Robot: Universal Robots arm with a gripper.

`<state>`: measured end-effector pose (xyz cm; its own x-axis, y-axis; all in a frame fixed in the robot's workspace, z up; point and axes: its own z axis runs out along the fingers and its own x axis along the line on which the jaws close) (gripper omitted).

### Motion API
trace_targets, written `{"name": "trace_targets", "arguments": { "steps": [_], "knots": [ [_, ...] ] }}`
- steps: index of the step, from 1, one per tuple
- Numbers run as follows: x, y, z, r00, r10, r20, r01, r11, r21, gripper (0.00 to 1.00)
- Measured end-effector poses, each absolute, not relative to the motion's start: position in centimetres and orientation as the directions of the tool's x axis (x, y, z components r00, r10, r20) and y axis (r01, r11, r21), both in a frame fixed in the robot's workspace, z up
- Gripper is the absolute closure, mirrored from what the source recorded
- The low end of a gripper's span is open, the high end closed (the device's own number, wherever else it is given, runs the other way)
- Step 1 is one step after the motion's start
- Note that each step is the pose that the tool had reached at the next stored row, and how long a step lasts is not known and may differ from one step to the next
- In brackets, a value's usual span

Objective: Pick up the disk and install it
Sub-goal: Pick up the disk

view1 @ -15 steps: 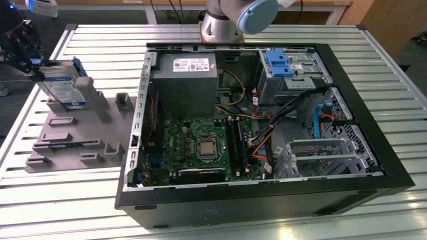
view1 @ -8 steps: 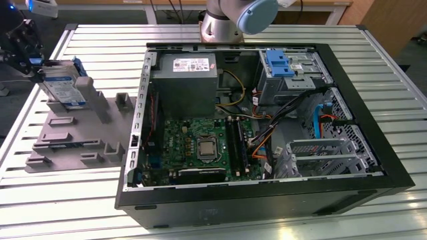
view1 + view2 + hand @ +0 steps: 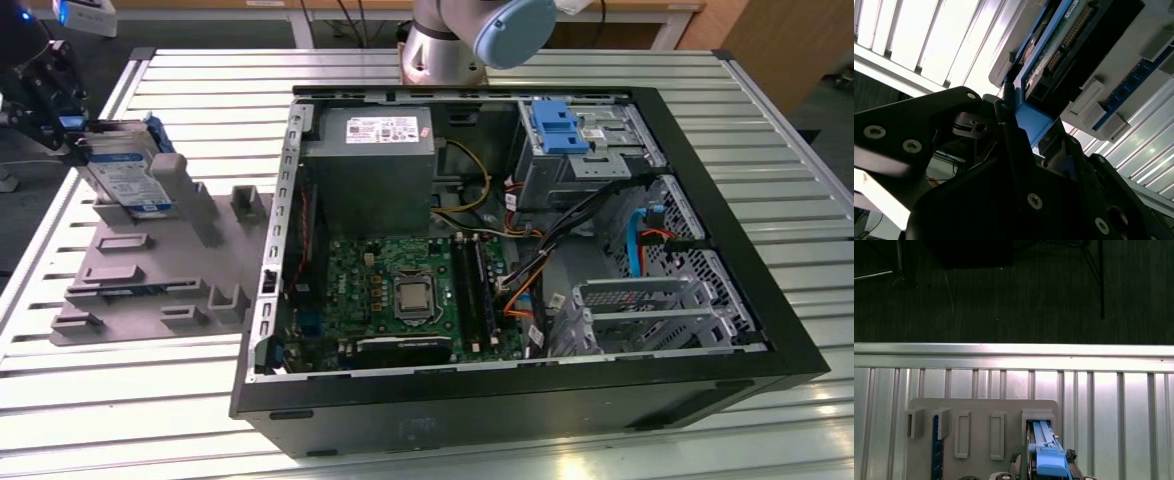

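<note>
The disk (image 3: pixel 130 178) stood on edge, leaning a little, in a slot of the grey fixture block (image 3: pixel 147 290) on the surface at the exterior view's left. Its silver-grey face bore a white-and-blue label, and a bright blue carrier frame clipped round its edges. In the second wrist view the disk (image 3: pixel 1054 55) showed its circuit-board side.

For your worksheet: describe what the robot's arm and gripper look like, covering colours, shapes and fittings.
In the exterior view the arm has a silver-grey cylindrical joint with a rounded pale blue cap. In the second wrist view the gripper is matte black, built of angular plates dotted with round silver screw heads.
</note>
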<state>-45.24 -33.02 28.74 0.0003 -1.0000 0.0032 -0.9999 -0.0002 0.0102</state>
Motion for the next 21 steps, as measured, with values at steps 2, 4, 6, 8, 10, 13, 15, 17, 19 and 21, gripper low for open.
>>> {"name": "trace_targets", "arguments": {
  "steps": [2,4,6,8,10,13,15,17,19,21],
  "knots": [
    [-45.24,-33.02,28.85,0.000,-1.000,0.003,-1.000,0.000,0.011,0.55],
    [-45.24,-33.02,28.99,0.000,-1.000,0.003,-1.000,0.000,0.010,0.55],
    [-45.24,-33.02,29.01,0.000,-1.000,0.003,-1.000,0.000,0.010,0.55],
    [-45.24,-33.02,29.08,0.000,-1.000,0.003,-1.000,0.000,0.010,0.55],
    [-45.24,-33.02,29.14,0.000,-1.000,0.003,-1.000,0.000,0.010,0.55],
    [-45.17,-33.02,29.14,0.000,-1.000,0.003,-1.000,0.000,0.010,0.55],
    [-45.07,-33.02,29.14,0.000,-1.000,0.003,-1.000,0.000,0.011,0.55],
    [-45.04,-33.02,29.14,0.000,-1.000,0.003,-1.000,0.000,0.011,0.55],
    [-45.04,-33.02,29.13,0.000,-1.000,0.003,-1.000,0.000,0.011,0.55],
    [-45.03,-33.02,29.11,-0.004,-1.000,0.003,-1.000,0.004,0.011,0.55]
  ]
}}
